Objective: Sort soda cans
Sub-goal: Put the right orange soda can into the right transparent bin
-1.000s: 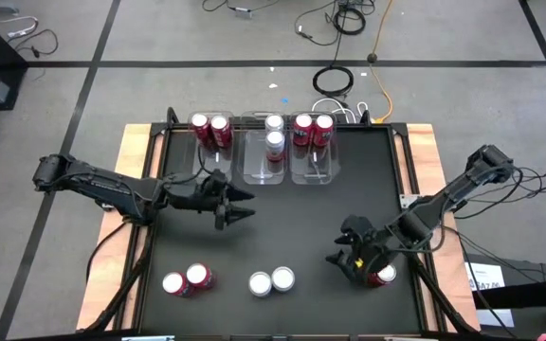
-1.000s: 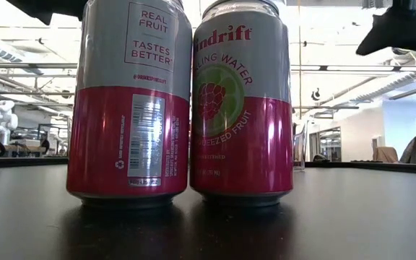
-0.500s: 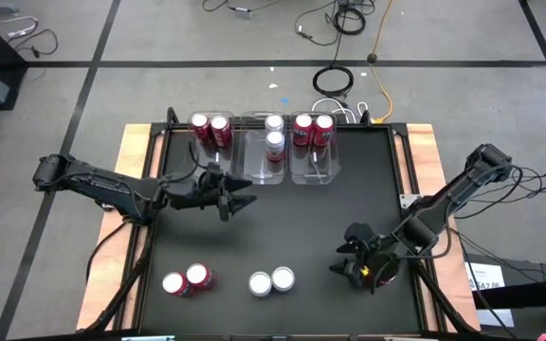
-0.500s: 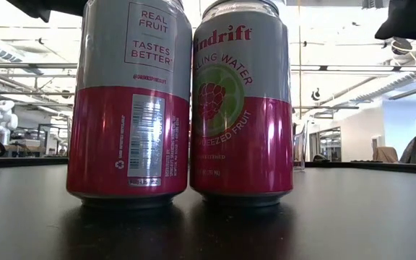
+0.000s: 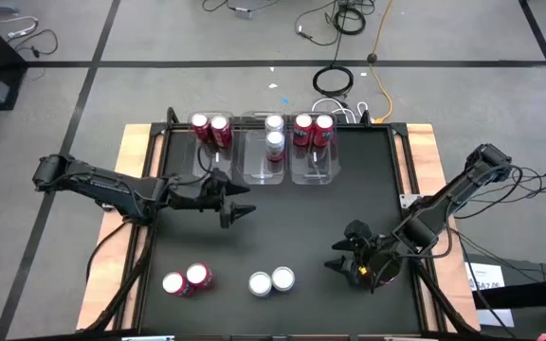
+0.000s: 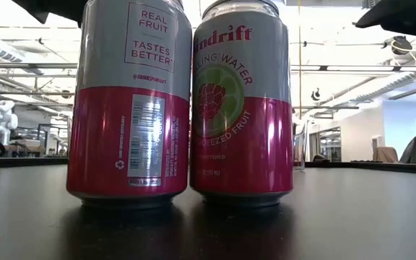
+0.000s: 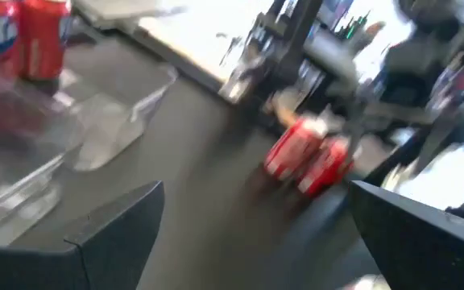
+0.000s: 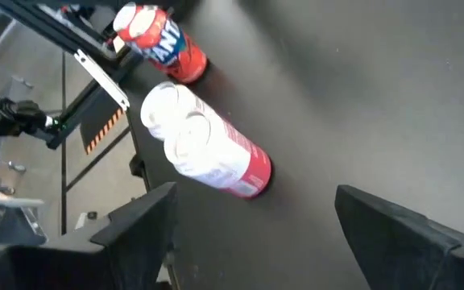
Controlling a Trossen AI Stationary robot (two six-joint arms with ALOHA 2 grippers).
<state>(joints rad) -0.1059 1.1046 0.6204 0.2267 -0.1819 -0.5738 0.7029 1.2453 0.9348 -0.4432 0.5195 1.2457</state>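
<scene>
left gripper [image 5: 240, 210] spread, empty, near bins [image 5: 275, 161] | right gripper [image 5: 349, 268] spread over red can [image 5: 383, 276], table's right front | risk: fingers clip can, topple it

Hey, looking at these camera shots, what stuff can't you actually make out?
- High view: the right gripper covers whatever is under it at the table's right front; only a can's edge shows there.
- Left wrist view: motion blur smears the two red cans; labels unreadable.
- Low view: two near cans block the table behind; their tops are cut off by the top edge.
- High view: the clear bins show only faint outlines.
</scene>
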